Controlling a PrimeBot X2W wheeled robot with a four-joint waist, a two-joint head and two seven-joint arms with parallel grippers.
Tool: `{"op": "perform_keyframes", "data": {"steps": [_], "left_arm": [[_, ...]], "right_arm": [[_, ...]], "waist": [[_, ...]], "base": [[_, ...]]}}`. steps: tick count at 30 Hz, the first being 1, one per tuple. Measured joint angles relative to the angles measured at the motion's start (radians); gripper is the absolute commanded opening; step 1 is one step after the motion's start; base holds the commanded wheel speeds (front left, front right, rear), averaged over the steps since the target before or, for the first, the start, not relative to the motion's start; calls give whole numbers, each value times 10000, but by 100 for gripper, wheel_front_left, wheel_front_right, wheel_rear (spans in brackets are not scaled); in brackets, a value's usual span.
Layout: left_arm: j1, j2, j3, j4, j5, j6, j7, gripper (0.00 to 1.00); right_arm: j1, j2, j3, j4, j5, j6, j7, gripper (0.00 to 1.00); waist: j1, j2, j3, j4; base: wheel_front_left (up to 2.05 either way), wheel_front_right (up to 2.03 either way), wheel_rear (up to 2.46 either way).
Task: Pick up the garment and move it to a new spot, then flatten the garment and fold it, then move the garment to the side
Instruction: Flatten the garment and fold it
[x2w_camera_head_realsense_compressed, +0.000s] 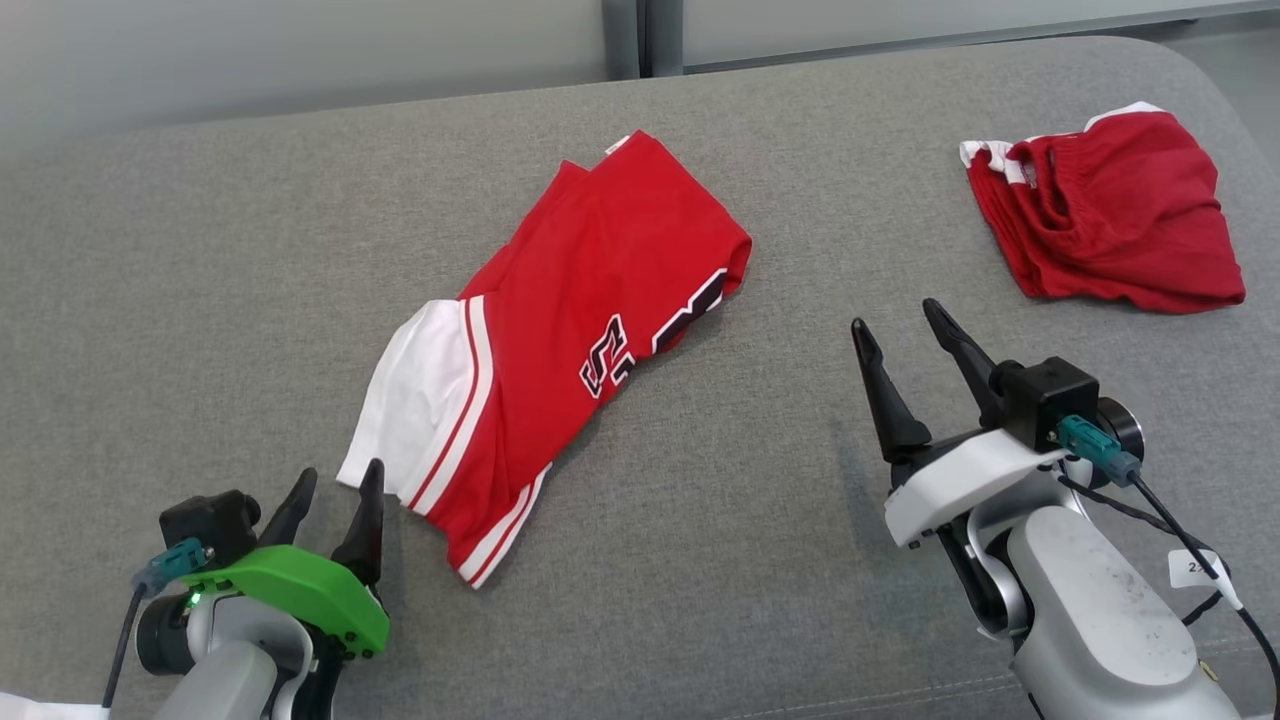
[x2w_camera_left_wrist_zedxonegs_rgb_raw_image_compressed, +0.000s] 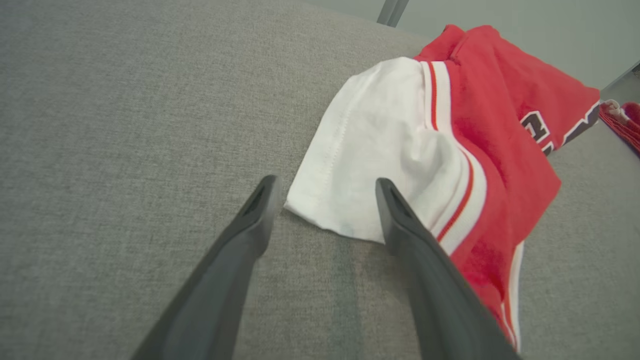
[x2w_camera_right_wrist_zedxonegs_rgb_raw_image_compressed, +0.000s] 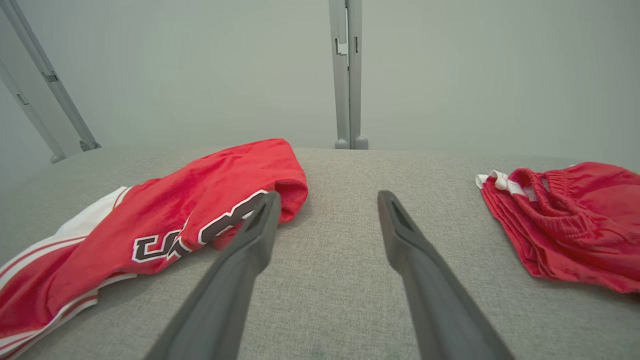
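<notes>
- While you look down from the head view, you find the garment, a red jersey with dark, white-edged lettering, lying folded over and slantwise near the middle of the grey fabric-covered counter.
- Its white sleeve, bordered with red and white stripes, is the end nearest you on the left. The red body runs up and away toward the far right.
- Your left end effector, on the green mount, is released, fingers spread and grasping nothing. Its tips sit just beside the lower corner of the sleeve. In the left wrist view that corner shows between the two fingers, and you cannot tell whether either finger touches the cloth.
- Your right end effector, on the white mount, is likewise released and carries nothing. Its fingers are splayed over bare grey fabric, apart from the garment's right edge.
- A strip of bare counter lies between that end effector and the garment.
- Crumpled red shorts with a gathered waistband and white trim lie at the far right of the counter. They are well apart from the garment, beyond the right end effector and a little to its right.
- Behind the counter's far edge a pale wall rises, with grey upright posts against it.
</notes>
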Motion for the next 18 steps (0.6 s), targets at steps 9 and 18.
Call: {"op": "perform_keyframes", "data": {"steps": [9,18], "left_arm": [[-367,-222,-67,802,230,383,15,100],[-599,-443,-136,1446,263,487,104,62]], "right_arm": [[-14,-48,-92,-36,0,-10,0,100],[-21,-54,-94,-40,0,-10,0,100]], "waist": [[0,0,231,-187],[0,0,345,-232]], "base": [[0,0,0],[0,0,0]]}}
